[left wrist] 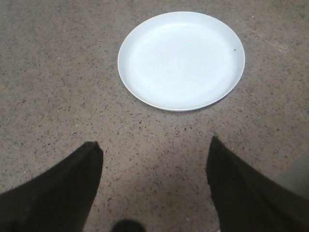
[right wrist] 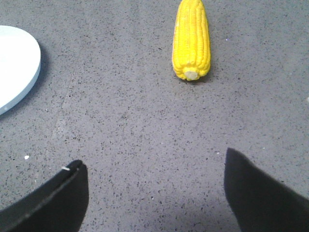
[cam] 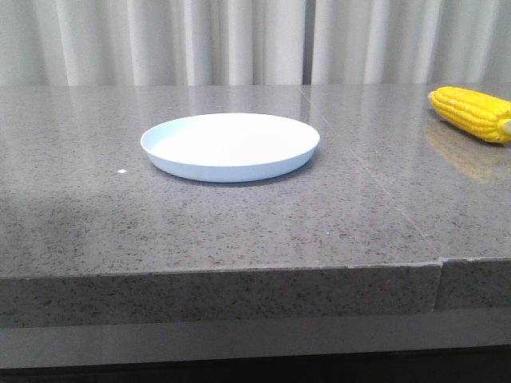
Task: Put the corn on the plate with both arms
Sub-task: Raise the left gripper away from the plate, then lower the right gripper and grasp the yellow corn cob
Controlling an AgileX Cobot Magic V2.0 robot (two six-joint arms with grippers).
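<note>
The pale blue-white plate (cam: pixel 230 146) sits empty on the grey stone table, left of centre. It also shows in the left wrist view (left wrist: pixel 181 60) and, at one edge, in the right wrist view (right wrist: pixel 14 67). The yellow corn (cam: pixel 471 113) lies on the table at the far right, cut off by the picture edge. In the right wrist view the corn (right wrist: pixel 191 39) lies with its pale cut end toward my right gripper (right wrist: pixel 154 162), which is open, empty and well short of it. My left gripper (left wrist: pixel 154 145) is open and empty, short of the plate. Neither arm shows in the front view.
The grey speckled stone table (cam: pixel 96 223) has a front edge near the camera and a seam (cam: pixel 375 187) running back on the right. Pale curtains (cam: pixel 239 40) hang behind the table.
</note>
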